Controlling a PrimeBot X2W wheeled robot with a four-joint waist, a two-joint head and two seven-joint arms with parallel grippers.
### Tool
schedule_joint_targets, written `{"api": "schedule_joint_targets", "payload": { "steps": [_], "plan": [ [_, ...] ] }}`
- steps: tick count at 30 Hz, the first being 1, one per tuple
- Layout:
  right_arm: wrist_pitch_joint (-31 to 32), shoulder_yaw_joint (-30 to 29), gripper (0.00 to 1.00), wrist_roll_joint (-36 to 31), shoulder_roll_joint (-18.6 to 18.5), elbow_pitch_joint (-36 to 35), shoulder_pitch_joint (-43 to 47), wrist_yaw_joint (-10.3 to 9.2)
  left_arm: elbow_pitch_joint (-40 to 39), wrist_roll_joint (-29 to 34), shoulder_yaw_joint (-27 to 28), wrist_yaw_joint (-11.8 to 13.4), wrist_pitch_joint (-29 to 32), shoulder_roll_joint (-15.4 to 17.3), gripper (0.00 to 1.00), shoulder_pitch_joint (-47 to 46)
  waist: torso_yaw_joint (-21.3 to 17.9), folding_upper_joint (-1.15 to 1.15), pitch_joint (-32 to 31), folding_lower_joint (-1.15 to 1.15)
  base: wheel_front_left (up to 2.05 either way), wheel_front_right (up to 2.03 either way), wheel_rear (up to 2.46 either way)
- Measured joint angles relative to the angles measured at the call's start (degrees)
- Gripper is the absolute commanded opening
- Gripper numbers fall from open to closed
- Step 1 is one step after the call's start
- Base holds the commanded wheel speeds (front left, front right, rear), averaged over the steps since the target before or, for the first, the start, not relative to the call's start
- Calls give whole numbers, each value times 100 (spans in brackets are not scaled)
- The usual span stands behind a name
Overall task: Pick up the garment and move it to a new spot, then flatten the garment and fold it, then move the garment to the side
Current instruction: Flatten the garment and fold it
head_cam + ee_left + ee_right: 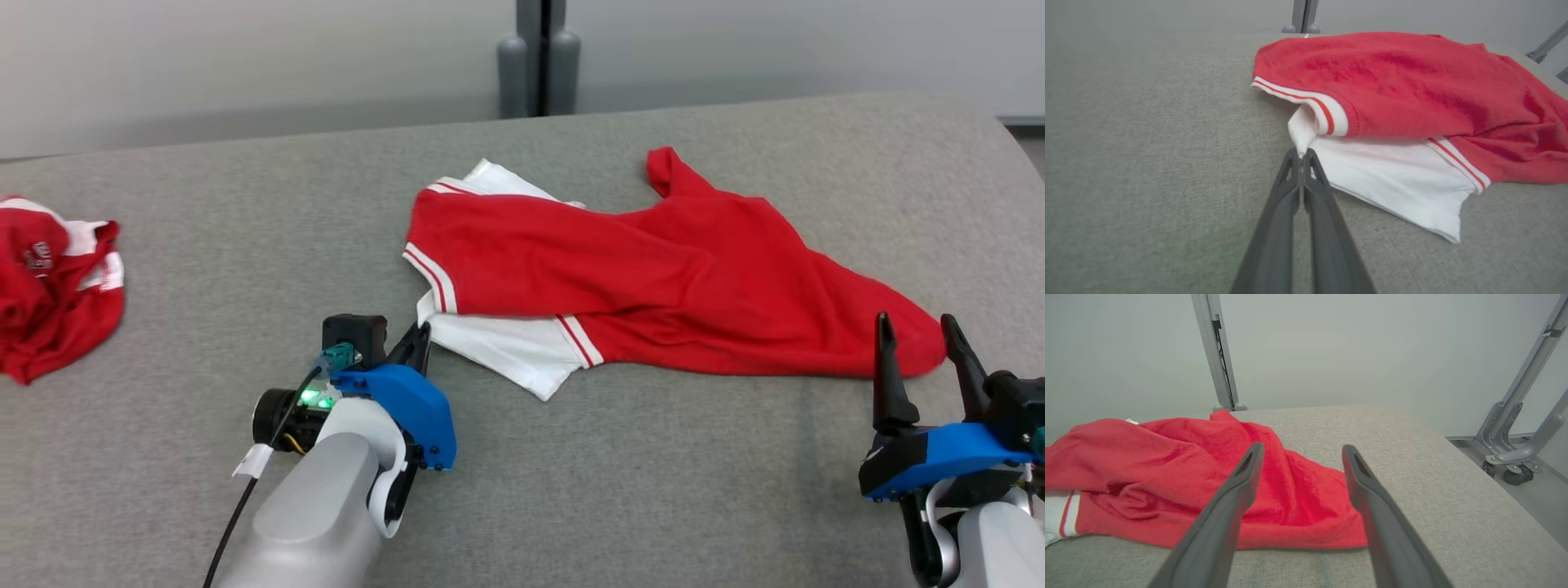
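Red-and-white shirt point(653, 278) lies rumpled mid-worktop point(245, 212), 12 o'clock from you. Your left tool point(420, 335) is pinched tight on the shirt's white corner, at its 8 o'clock. Your right tool point(914, 331) is spread wide, holding nothing, just beside the red end at 4 o'clock. A second red bundle point(57, 286) sits well apart at 9 o'clock.

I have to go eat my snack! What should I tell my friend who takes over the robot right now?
Left hand: shut on the white corner of the garment.
Right hand: open, by the garment's red end, holding nothing.
The garment lies rumpled on the grey surface; another red bundle sits far left.
Done: left grip. To do: lift, move, flatten, fold, set aside.
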Motion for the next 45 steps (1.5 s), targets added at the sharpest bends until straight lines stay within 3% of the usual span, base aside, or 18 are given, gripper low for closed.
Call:
{"api": "schedule_joint_targets", "payload": {
  "steps": [9,17,25,31,33,34,45],
  "plan": [
    [100,-342,100,-125,1,-134,247,0,-370,-221,345,154,-419,304,0,-52,605,0,-445,-1,0,0,0],
    [264,-659,100,-300,2,-385,625,1,-932,-495,601,371,-508,687,0,892,1049,0,-646,-1,0,0,0],
    [389,-766,100,-318,1,-637,1054,0,-1538,-869,758,532,-506,702,0,1951,1127,0,-663,0,0,0,0],
    [419,-478,100,-229,2,-645,1155,0,-1970,-1071,887,648,-468,734,0,2414,1055,0,-735,0,0,0,0],
    [413,-375,100,-174,1,-623,1153,0,-2083,-1071,925,684,-523,749,51,2440,1029,0,-778,0,0,0,0],
    [410,-331,100,-146,1,-609,1153,0,-2139,-1069,957,703,-555,757,100,2449,1016,-1,-803,0,0,0,0],
    [199,-15,100,-59,1,-524,1151,0,-2740,-683,996,747,-794,869,100,2475,969,-1,-1213,-1,0,0,0]
  ]
}}
